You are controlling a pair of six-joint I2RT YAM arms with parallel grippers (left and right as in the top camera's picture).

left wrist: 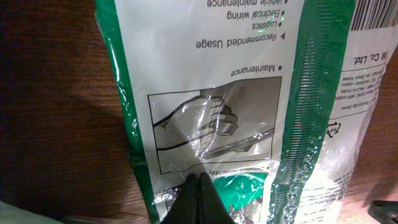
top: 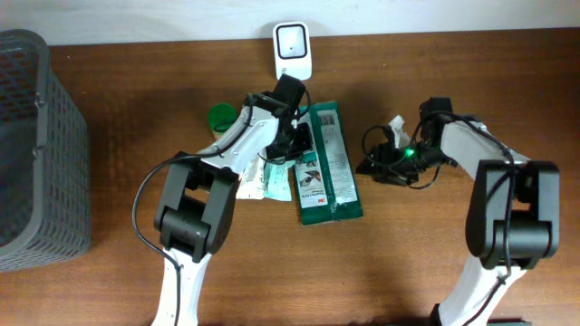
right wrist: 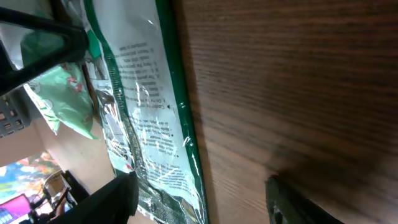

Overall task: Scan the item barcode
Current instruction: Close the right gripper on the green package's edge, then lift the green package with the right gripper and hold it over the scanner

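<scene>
The item is a green and white foil package (top: pixel 324 167) lying flat on the wooden table, below the white scanner (top: pixel 293 50). Its printed side faces up, and barcode stripes (left wrist: pixel 376 15) show near its far end. My left gripper (top: pixel 304 139) is over the package's left edge; in the left wrist view it (left wrist: pixel 198 186) is shut, its tips together with the foil pinched between them. My right gripper (top: pixel 379 163) sits just right of the package. In the right wrist view it (right wrist: pixel 199 199) stands open, the package's green edge (right wrist: pixel 186 149) near its left finger (right wrist: pixel 106 199).
A pale green packet (top: pixel 258 181) lies partly under the left arm, left of the package. A green round lid (top: pixel 220 118) sits behind it. A tall grey mesh basket (top: pixel 36 154) fills the table's left end.
</scene>
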